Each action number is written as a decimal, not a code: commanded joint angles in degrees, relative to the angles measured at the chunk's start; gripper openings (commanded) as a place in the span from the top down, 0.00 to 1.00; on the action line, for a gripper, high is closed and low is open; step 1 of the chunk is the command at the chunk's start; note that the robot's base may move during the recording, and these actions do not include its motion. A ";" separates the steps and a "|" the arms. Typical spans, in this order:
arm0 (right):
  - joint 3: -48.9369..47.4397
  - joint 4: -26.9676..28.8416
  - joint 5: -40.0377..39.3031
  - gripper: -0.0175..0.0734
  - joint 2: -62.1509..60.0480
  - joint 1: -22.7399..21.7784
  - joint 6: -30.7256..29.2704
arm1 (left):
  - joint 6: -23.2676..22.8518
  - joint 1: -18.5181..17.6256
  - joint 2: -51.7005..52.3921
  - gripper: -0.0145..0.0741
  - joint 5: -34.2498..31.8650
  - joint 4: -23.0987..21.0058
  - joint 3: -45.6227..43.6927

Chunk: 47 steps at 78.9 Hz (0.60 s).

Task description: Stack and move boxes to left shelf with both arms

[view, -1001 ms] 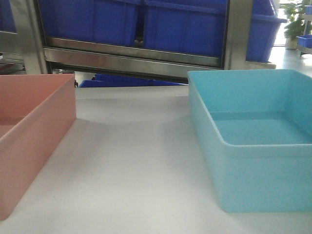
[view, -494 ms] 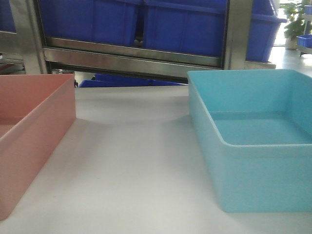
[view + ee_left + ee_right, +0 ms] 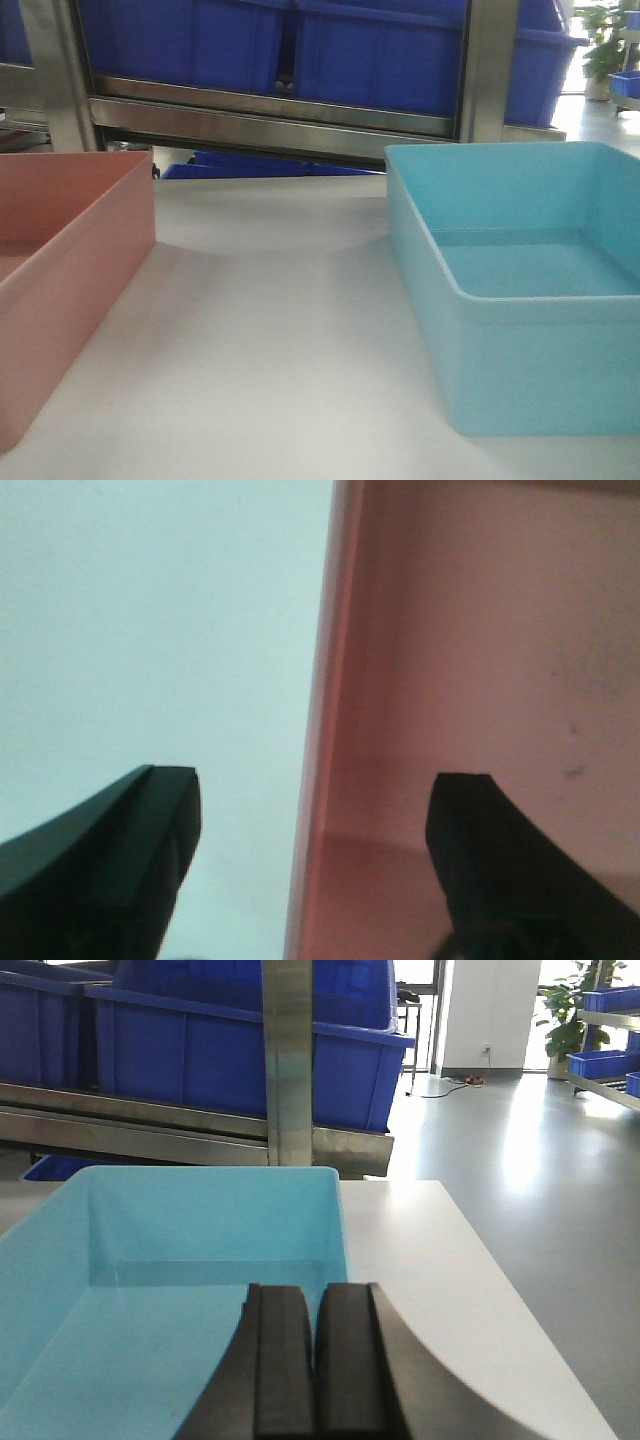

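Pink bin (image 3: 70, 250): on the white table (image 3: 270, 330), left side, upright and empty as far as I can see. Cut off by the front view's left edge.
Blue bin (image 3: 520, 300): same table, right side, well apart from the pink one. Empty, cropped at the right.
Stack state: not stacked yet, both bins sit flat on the table.
Left gripper (image 3: 312, 785): jaws wide open, holding nothing. One finger hangs over bare table outside the pink bin, the other over the bin's inside.
Key relation: the pink bin's side wall (image 3: 320, 630) runs straight away from the wrist camera, between the two fingers. The jaws sit across the wall, so closing should pinch it. My read is that this arm is lined up for the pick.
Height: can't tell whether the left fingers are low enough to catch the rim or are above it.
Right gripper (image 3: 315, 1295): pads pressed together, nothing between them. It sits over the near end of the blue bin, pointing along it toward the far wall.
Nearer arm: left for pink, right for blue. The right one would need to open before it can take a wall.
Hidden from the right wrist camera: the blue bin's near rim is below the frame. Neither arm shows in the front view.
Destination: a steel rack (image 3: 270, 125) stands behind the table, loaded with dark blue crates (image 3: 380, 50). I can't make out which level is the target, and no rollers are visible.
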<state>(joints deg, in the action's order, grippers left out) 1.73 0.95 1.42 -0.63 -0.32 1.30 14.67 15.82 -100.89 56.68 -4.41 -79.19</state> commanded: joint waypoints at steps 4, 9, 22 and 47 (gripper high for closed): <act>-1.39 0.04 -5.17 0.75 -1.12 -0.26 -0.16 | 0.26 0.08 -1.76 0.42 -0.79 -0.47 -3.34; -1.39 0.04 -5.17 0.75 -1.12 -0.26 -0.16 | 0.26 0.08 -3.19 0.47 -0.79 -0.14 -3.34; -1.39 0.04 -5.17 0.75 -1.12 -0.26 -0.16 | 0.26 0.08 -5.12 0.69 -0.26 0.36 -3.34; -1.39 0.04 -5.17 0.75 -1.12 -0.26 -0.16 | 0.26 -0.02 -5.17 0.84 5.91 -0.39 -5.68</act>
<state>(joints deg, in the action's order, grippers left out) 1.73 0.95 1.42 -0.63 -0.32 1.30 14.92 15.82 -109.41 59.46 -4.09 -81.88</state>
